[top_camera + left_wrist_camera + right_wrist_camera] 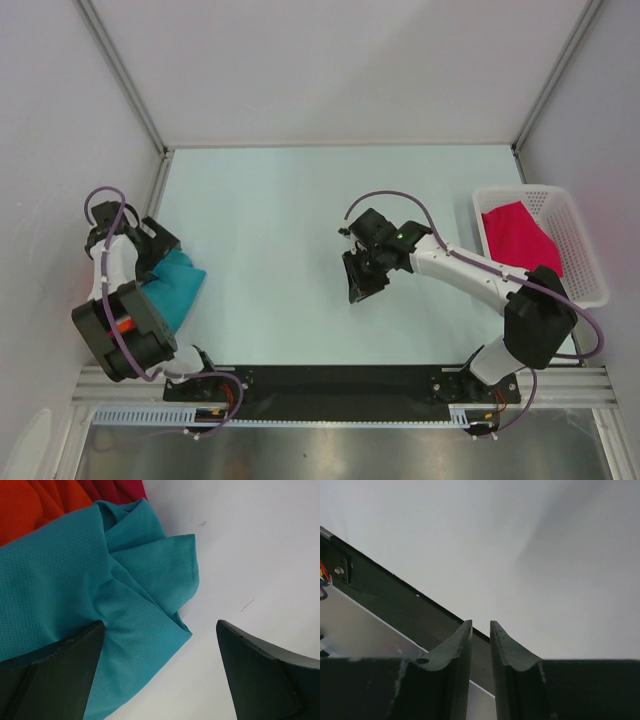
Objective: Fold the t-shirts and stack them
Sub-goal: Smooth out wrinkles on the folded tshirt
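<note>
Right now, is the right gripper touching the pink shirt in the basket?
Apart. The top view shows the right gripper over the table, well clear of the pink shirt lying in the basket.

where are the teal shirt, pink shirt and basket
teal shirt (60,580): left wrist view, flat mesh panel
pink shirt (515,236): top view, middle of the cloth
basket (587,250): top view, right lattice wall

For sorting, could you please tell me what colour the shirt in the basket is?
Magenta-pink shirt; top external view.
</note>
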Robot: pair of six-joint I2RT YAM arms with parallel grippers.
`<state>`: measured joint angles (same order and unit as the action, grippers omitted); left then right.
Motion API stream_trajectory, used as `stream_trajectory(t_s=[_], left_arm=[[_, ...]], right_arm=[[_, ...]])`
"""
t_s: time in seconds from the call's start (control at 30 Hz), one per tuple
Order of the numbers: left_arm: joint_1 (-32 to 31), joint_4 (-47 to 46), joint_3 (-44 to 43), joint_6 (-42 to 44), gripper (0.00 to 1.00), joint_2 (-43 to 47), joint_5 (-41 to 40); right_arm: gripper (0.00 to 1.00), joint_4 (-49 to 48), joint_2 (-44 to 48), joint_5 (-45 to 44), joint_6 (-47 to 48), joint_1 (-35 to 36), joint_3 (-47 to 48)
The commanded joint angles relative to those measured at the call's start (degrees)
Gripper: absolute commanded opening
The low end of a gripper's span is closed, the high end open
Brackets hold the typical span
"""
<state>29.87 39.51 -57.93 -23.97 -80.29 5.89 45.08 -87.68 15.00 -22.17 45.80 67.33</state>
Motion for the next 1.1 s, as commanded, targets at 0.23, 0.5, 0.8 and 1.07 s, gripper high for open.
stream_trajectory(t_s=[0.23, 0.5, 0.8, 1.07], left_arm=[[2.4, -2.8, -4.5, -0.9, 1.00, -8.1, 0.9], [6.0, -0.5, -8.3, -0.9, 1.00, -9.2, -2.2], [7.7, -0.7, -7.5, -1.6, 0.99, -7.7, -0.8], [7.3, -2.4, -7.9, -1.6, 0.99, 0.2, 2.9]], right_arm=[[0.25, -1.2, -2.9, -0.8, 1.3, -0.1, 3.0], [0.25, -2.7, -2.1, -0.7, 0.3, 0.0, 1.9], [0.25, -2.5, -0.5, -0.9, 0.2, 0.1, 1.3], [0.25, -2.9, 0.3, -0.9, -0.5, 0.4, 0.5]])
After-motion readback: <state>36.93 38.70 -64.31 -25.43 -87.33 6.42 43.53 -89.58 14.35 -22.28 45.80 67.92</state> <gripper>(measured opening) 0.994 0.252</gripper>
